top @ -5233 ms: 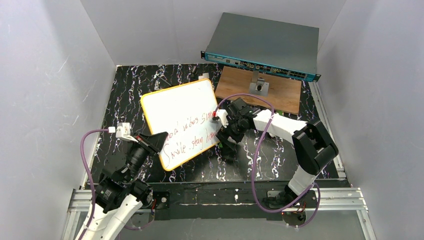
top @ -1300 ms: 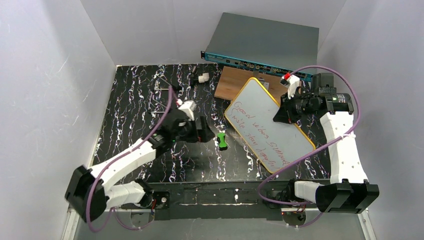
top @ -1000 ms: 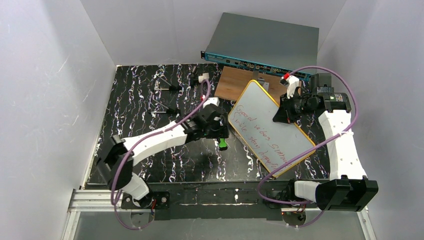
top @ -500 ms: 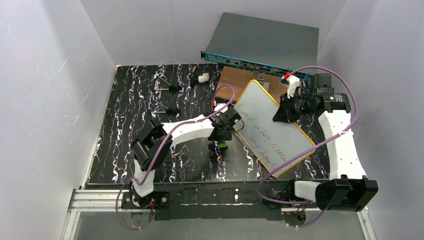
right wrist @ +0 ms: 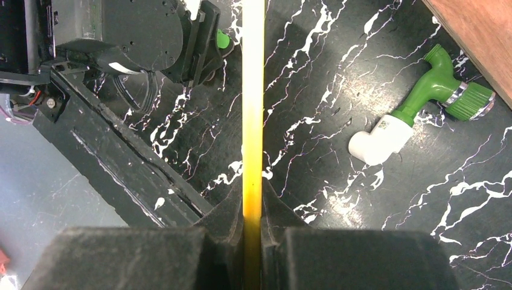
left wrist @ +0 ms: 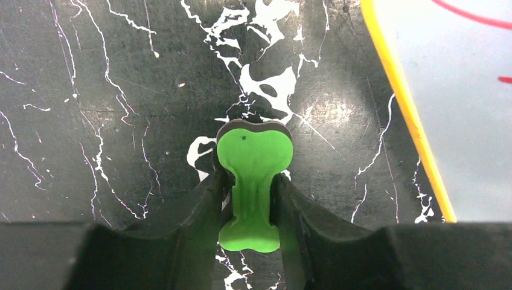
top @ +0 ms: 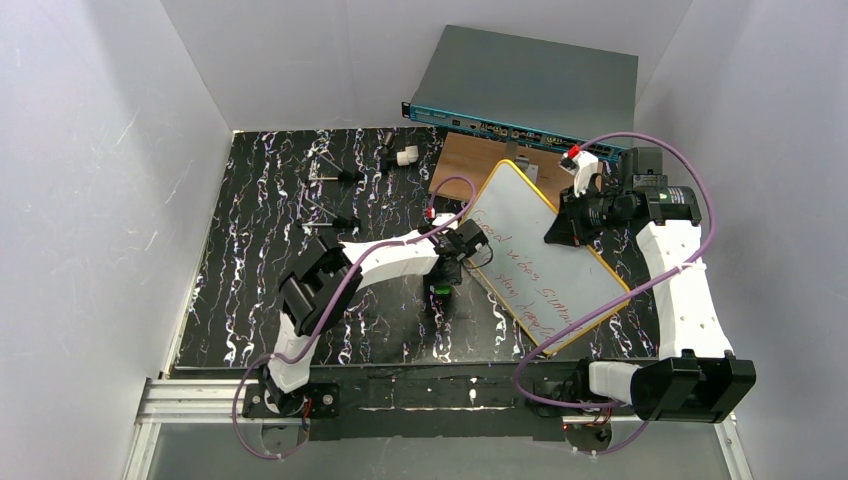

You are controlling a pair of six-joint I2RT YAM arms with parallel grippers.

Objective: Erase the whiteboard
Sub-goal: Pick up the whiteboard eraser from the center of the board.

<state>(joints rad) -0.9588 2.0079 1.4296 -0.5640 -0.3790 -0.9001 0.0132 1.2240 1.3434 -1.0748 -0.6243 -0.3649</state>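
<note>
Table (top: 255,235): black with white veining, carrying everything here.
Left tool (left wrist: 249,179): low over the table's middle, fingers narrowed onto the waist of a green eraser (left wrist: 254,152).
Green eraser: bone-shaped with a dark underside, its wider end pointing out past the fingertips.
Eraser to board: the eraser sits just left of the whiteboard (top: 545,255), apart from the yellow frame and not on the white face.
Whiteboard: right of centre and tilted, red handwriting on its face. Its far corner overlaps the wooden board (top: 462,160). Whether its lower edge touches the table is unclear.
Right tool (right wrist: 253,208): clamped on the whiteboard's right long edge, one finger on each side of the yellow frame.
</note>
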